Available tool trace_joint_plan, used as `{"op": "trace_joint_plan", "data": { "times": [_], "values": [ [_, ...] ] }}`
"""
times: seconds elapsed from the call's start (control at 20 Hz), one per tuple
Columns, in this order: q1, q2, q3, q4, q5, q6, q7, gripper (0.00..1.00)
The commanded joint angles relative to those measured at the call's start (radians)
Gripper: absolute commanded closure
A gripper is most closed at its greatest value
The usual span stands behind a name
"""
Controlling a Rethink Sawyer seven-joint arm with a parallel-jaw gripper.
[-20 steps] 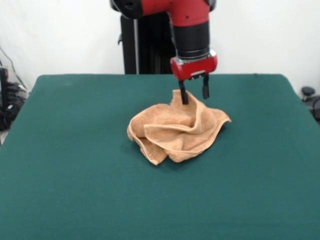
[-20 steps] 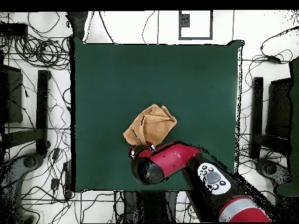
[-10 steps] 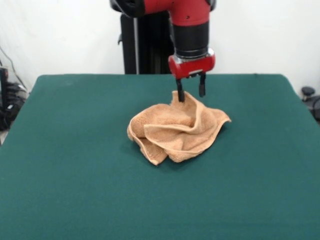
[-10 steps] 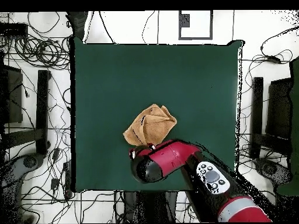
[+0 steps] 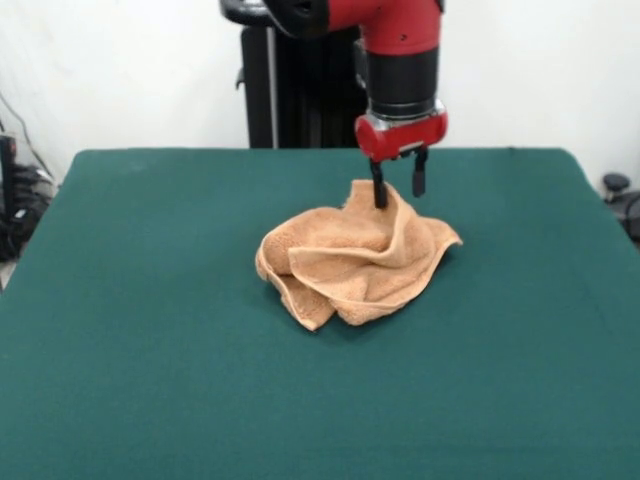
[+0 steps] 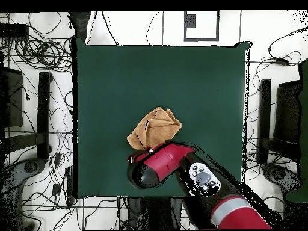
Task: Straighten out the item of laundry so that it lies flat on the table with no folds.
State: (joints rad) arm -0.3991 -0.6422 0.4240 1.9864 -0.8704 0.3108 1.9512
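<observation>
Shifted slightly rightward in the front view, the gripper hovers with fingers apart and empty over the towel's raised upper peak. That towel sits crumpled mid-frame on the table, so flattening remains undone.

In the overhead view, the tool and the towel's near edge are hidden beneath the arm.
</observation>
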Motion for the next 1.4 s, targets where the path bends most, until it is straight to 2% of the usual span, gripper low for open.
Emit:
{"op": "trace_joint_plan", "data": {
  "times": [0.05,0.2,0.5,1.05,1.4],
  "values": [
    [0.078,0.039,0.001,-0.088,-0.084,0.011,-0.033,0.00],
    [0.088,0.033,-0.010,-0.094,-0.100,0.017,-0.033,0.00],
    [0.008,0.012,0.028,-0.099,-0.086,0.091,-0.139,0.00],
    [0.020,0.000,-0.012,-0.116,-0.114,0.093,-0.110,0.00],
    [0.007,0.034,-0.001,-0.129,-0.121,0.095,-0.114,0.00]
  ]
}}
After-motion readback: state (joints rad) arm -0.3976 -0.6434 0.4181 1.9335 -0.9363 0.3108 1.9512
